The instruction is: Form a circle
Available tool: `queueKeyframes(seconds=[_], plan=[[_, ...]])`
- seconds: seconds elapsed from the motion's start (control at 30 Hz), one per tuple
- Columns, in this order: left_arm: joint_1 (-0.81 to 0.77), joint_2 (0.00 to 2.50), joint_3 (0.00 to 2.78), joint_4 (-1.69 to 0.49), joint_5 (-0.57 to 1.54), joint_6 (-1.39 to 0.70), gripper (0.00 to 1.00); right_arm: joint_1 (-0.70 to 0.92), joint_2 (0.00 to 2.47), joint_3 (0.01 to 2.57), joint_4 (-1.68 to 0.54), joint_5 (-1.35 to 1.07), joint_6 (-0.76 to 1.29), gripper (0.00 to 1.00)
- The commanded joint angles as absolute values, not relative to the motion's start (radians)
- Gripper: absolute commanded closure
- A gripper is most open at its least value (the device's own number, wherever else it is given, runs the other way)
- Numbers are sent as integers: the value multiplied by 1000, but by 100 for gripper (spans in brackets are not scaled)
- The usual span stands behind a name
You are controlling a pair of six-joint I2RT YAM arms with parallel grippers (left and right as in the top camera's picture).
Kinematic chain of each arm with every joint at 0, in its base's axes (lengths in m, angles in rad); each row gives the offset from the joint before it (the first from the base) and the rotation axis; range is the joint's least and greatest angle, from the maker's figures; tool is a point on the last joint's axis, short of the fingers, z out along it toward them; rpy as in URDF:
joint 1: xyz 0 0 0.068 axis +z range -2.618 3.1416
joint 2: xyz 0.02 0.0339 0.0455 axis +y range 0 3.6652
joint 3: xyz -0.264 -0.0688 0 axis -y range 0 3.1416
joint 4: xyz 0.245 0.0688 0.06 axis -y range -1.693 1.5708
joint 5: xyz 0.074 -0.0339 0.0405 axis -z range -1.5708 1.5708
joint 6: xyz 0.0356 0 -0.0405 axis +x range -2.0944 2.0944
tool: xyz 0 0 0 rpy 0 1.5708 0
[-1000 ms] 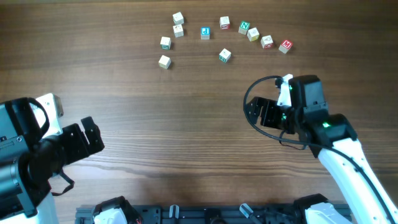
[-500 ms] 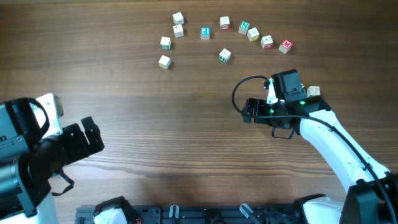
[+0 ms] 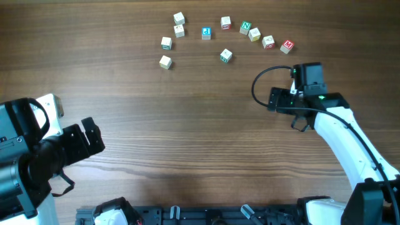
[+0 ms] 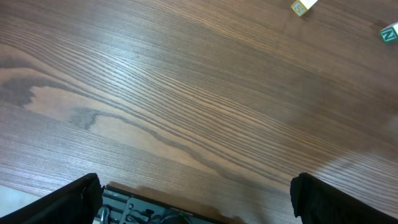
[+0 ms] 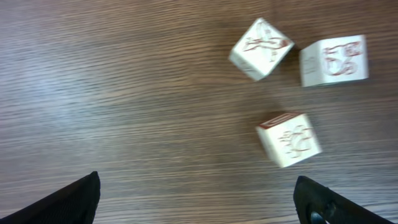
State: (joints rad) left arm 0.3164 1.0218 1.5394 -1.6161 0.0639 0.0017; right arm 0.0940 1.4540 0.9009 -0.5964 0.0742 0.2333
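Circle [image 3: 206,32] is only a loose arc at the far side of the table [image 3: 187,137], and my right claw [image 3: 273,100], jaws wide and empty like the parked left claw [image 3: 94,139], has just swung over three stray blocks [image 5: 289,139] that I reckon belong in it.

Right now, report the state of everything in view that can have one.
Arc of small pale wooden alphabet cubes: incomplete, unevenly spaced, no closed circle yet.
Lone pale wooden cube with green print: loose, just below the arc.
Three pale wooden cubes with red print: loose on the table in the right wrist view, ungripped.
Left arm: jaws open, empty.
Right arm: jaws open, empty.
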Motion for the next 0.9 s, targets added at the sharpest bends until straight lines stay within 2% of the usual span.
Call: queueKeyframes(seconds=[0.0,0.3,0.43,0.67,0.77,0.87], plan=[[324,1014,1534,-1613,54,-8,0,37,1456,924,-588,97,76,0],[324,1014,1534,-1613,54,-8,0,-81,1530,924,-530,75,33,0],[324,1014,1534,-1613,54,-8,0,-101,1531,925,-504,75,237,1],[324,1014,1534,-1613,54,-8,0,-113,1532,925,-470,137,301,9],[324,1014,1534,-1613,54,-8,0,-155,1533,925,-464,162,316,20],[324,1014,1534,-1613,54,-8,0,-192,1542,925,-460,133,244,20]])
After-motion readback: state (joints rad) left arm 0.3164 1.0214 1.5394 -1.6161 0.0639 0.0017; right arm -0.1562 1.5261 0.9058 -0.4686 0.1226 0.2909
